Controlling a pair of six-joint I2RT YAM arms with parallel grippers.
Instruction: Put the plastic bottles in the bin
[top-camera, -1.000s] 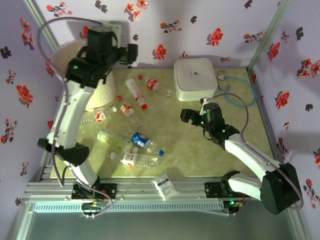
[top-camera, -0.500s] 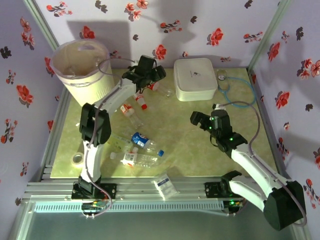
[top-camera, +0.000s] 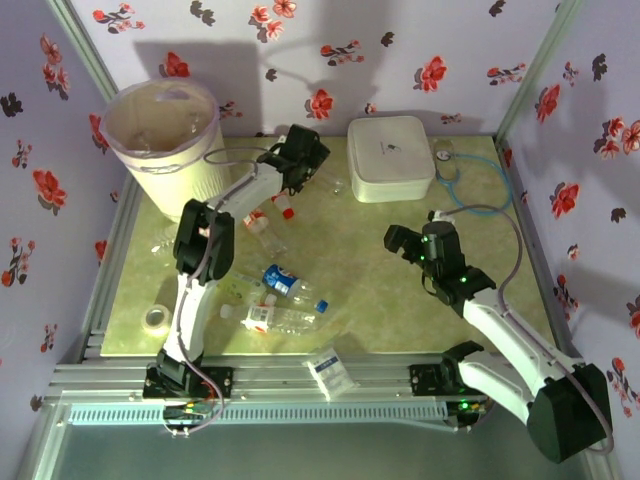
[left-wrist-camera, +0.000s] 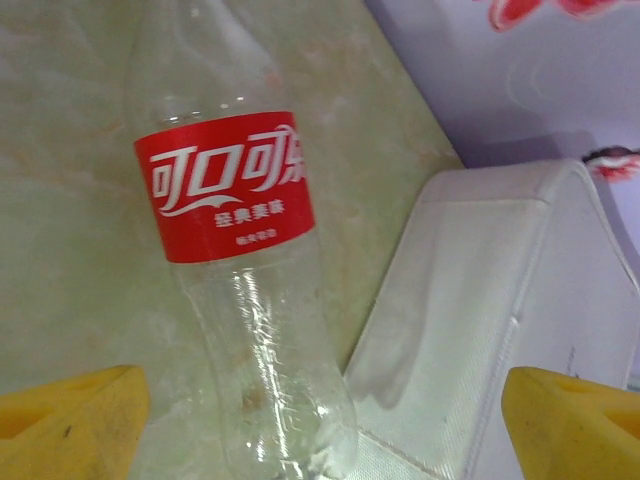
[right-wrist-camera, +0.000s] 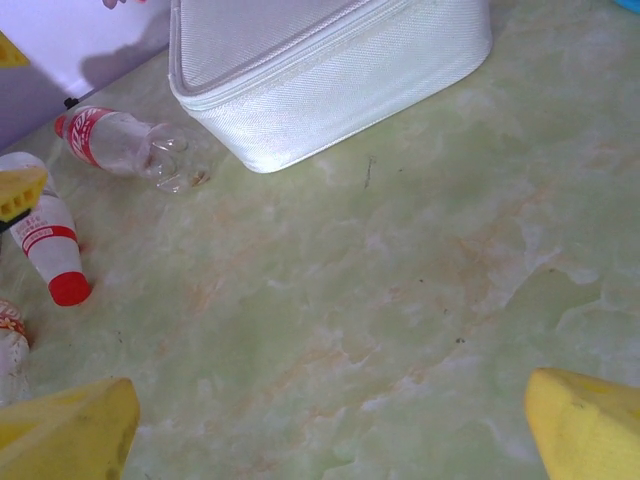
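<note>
My left gripper (top-camera: 303, 160) hangs open over a clear plastic bottle with a red label (left-wrist-camera: 225, 185) that lies beside the white box. Its yellow fingertips (left-wrist-camera: 70, 420) stand wide on either side of the bottle's base, apart from it. The cream bin (top-camera: 160, 140) stands upright at the back left. More bottles lie on the mat: a blue-labelled one (top-camera: 285, 280), a red-labelled one (top-camera: 275, 318) and two red-capped ones (top-camera: 262, 220). My right gripper (top-camera: 415, 243) is open over bare mat with nothing between its fingertips (right-wrist-camera: 65, 430). Its view shows the same bottle (right-wrist-camera: 115, 140) by the box.
The flat white rounded-square box (top-camera: 390, 158) sits at the back, right of the left gripper. A small white-blue packet (top-camera: 330, 368) lies at the front edge and a tape roll (top-camera: 153, 318) at the front left. A blue cable (top-camera: 455, 180) curls beside the box.
The left arm has swung from above the bin down and right to the bottle beside the white box. The right gripper has drifted slightly right and nearer.
</note>
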